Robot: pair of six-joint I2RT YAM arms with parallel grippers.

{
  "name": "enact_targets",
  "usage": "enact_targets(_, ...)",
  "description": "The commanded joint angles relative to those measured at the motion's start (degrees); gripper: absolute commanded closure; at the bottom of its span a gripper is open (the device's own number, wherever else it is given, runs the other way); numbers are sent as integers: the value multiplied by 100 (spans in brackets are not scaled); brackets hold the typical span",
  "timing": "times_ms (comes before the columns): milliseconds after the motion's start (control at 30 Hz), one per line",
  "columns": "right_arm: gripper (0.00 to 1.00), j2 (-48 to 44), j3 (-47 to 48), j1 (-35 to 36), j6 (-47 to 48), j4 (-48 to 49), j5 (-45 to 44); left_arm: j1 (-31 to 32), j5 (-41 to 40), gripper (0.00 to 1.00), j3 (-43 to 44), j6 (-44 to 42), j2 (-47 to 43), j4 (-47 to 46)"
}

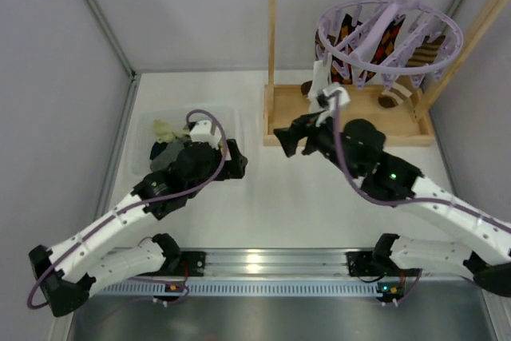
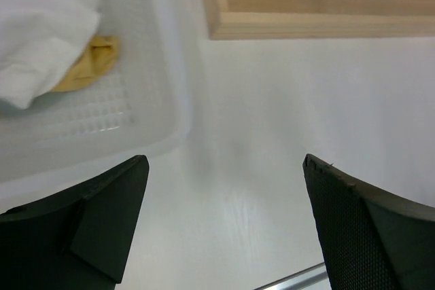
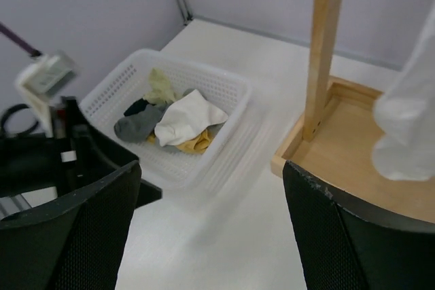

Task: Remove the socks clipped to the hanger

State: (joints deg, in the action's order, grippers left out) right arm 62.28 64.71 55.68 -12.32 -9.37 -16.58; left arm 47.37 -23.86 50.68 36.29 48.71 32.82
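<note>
The lavender hanger hangs from the wooden rack at the back right. Diamond-patterned socks, a brown-striped sock and a white sock are clipped to it. The white sock shows at the right edge of the right wrist view. My right gripper is open and empty, near the front left corner of the rack base. My left gripper is open and empty beside the basket.
A white plastic basket at the left holds a white sock, a grey sock and a yellow sock. The rack's wooden base tray and upright post stand at the right.
</note>
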Motion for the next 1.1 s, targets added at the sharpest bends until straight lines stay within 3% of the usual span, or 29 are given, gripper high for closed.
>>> enact_targets(0,18,-1388,-572,-31,-166,-591,-390,17,1558,1,-304,-665,724,-2769)
enact_targets(33,16,-1655,-704,-40,-192,-949,-364,17,1881,1,-295,-894,910,-3433)
enact_targets(200,11,-3262,-854,-40,-218,-1875,-487,9,2105,1,196,-1870,2446,-4605)
enact_targets(333,10,-4030,-863,-31,-245,-2314,-513,-333,2718,1,618,-2118,3492,-5653)
enact_targets(567,8,-4654,-758,-31,-210,-2956,-539,-545,3544,1,2094,-2319,4786,-6024)
enact_targets(800,8,-4716,-890,-31,-219,-2826,-250,-554,3431,2,3369,-2328,5762,-6024)
enact_targets(900,8,-4690,-907,-31,-236,-2772,-162,-554,3441,22,3624,-2285,5974,-6024)
enact_targets(933,8,-4681,-907,-31,-227,-2764,-161,-554,3414,47,3634,-2241,5984,-6024)
enact_targets(1000,8,-4629,-890,-31,-227,-2737,-153,-545,3318,72,3581,-2180,5975,-6024)
enact_targets(1033,9,-4611,-872,-22,-201,-2694,-153,-536,3222,93,3564,-2144,5957,-6024)
enact_targets(1067,9,-4567,-863,-31,-201,-2667,-170,-528,3186,100,3511,-2127,5931,-6024)
